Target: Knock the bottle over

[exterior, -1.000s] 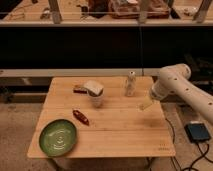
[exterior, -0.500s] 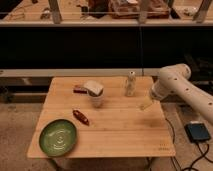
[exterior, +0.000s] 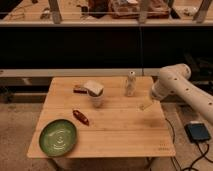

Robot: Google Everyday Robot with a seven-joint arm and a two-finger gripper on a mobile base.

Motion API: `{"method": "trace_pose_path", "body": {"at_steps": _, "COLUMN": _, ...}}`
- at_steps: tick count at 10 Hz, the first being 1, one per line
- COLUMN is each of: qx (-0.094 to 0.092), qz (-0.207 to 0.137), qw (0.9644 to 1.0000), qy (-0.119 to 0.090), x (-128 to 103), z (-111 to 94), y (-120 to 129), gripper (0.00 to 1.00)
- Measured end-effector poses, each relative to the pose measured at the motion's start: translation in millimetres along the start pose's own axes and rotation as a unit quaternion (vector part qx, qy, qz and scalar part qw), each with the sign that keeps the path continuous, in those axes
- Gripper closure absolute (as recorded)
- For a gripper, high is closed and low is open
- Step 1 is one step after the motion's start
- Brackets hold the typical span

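The bottle [exterior: 130, 83] is slim, pale off-white, with a narrower neck. It stands upright near the far edge of the wooden table [exterior: 120, 127], right of centre. My gripper [exterior: 145, 105] hangs from the white arm [exterior: 172, 82] that reaches in from the right. It hovers low over the table, a little to the right of the bottle and nearer to me, apart from it.
A white cup with a whitish block on top [exterior: 95, 93] stands left of the bottle. A small dark red-brown packet [exterior: 79, 89] lies beside it. A red object [exterior: 81, 117] and a green plate [exterior: 58, 137] lie front left. A dark box [exterior: 198, 132] sits on the floor, right.
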Motion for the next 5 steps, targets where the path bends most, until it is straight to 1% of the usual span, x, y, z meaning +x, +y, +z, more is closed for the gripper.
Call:
{"method": "trace_pose_path", "body": {"at_steps": 1, "qx": 0.0, "qz": 0.0, "qw": 1.0, "qy": 0.0, "x": -0.3, "z": -0.3, "y": -0.5, "gripper": 0.23}}
{"method": "trace_pose_path", "body": {"at_steps": 2, "qx": 0.003, "qz": -0.001, "qw": 1.0, "qy": 0.003, "x": -2.3, "z": -1.9, "y": -4.5, "gripper": 0.3}}
{"method": "trace_pose_path", "body": {"at_steps": 3, "qx": 0.01, "qz": -0.009, "qw": 0.9999, "qy": 0.008, "x": -12.3, "z": -5.6, "y": -11.4, "gripper": 0.42}}
{"method": "trace_pose_path", "body": {"at_steps": 5, "qx": 0.023, "qz": -0.023, "qw": 0.9993, "qy": 0.016, "x": -42.7, "z": -9.7, "y": -33.3, "gripper": 0.63}}
